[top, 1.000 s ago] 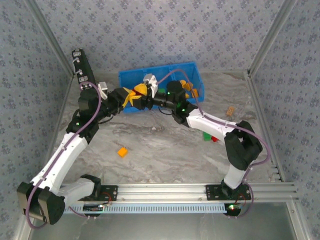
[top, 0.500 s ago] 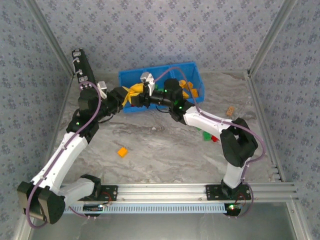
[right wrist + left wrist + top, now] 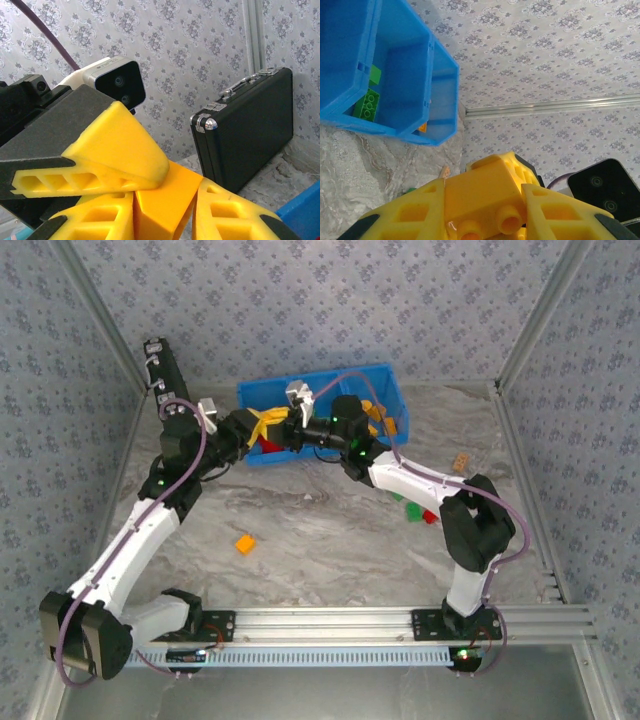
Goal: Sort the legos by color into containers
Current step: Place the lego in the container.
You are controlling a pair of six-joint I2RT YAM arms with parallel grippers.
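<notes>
My left gripper (image 3: 258,428) and right gripper (image 3: 276,426) meet tip to tip over the left end of the blue tray (image 3: 392,378). Both are shut on one orange-yellow brick (image 3: 480,187), which sits between the left fingers (image 3: 405,220). The same brick (image 3: 162,205) is wedged between the right fingers (image 3: 227,215), with a left finger (image 3: 115,145) lying across its top. Two green bricks (image 3: 366,102) lie in the middle compartment, and an orange one (image 3: 422,128) in the far compartment. More orange bricks (image 3: 380,418) fill the tray's right compartment.
A loose orange brick (image 3: 245,543) lies on the marble table left of centre. Green (image 3: 413,512) and red (image 3: 429,518) bricks sit by the right forearm, and a tan piece (image 3: 461,462) further right. The black latched case (image 3: 245,125) leans on the left wall.
The right arm has barely moved. The joined grippers have stayed over the tray's left end, still holding the brick between them.
</notes>
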